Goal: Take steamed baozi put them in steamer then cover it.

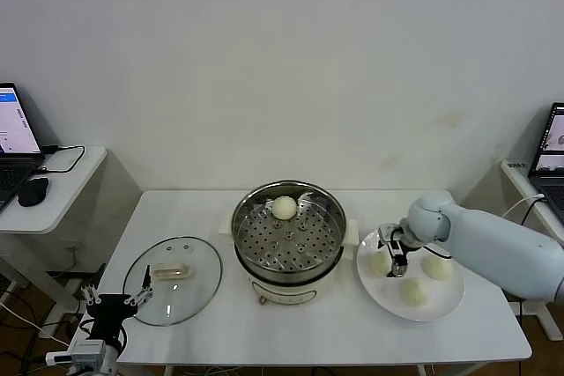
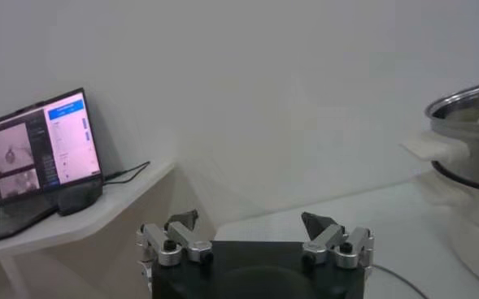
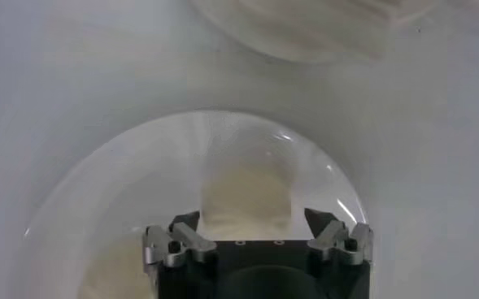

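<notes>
On the white worktop (image 1: 308, 323), the steamer (image 1: 288, 239) holds one baozi (image 1: 284, 208) at twelve o'clock. The right gripper (image 1: 391, 259) straddles a plate (image 1: 441, 310) bun (image 3: 247, 195), fingers apart, seemingly not yet gripping. The left gripper (image 1: 113, 300) idles, fingers apart.

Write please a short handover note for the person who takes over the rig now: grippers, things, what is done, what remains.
Right gripper: down over the white plate, fingers either side of a baozi; grip not confirmed.
Left gripper: open, parked high near the glass lid.
Done: one baozi lies in the steamer.
Left: three baozi on the plate to move, then put the lid on.
</notes>
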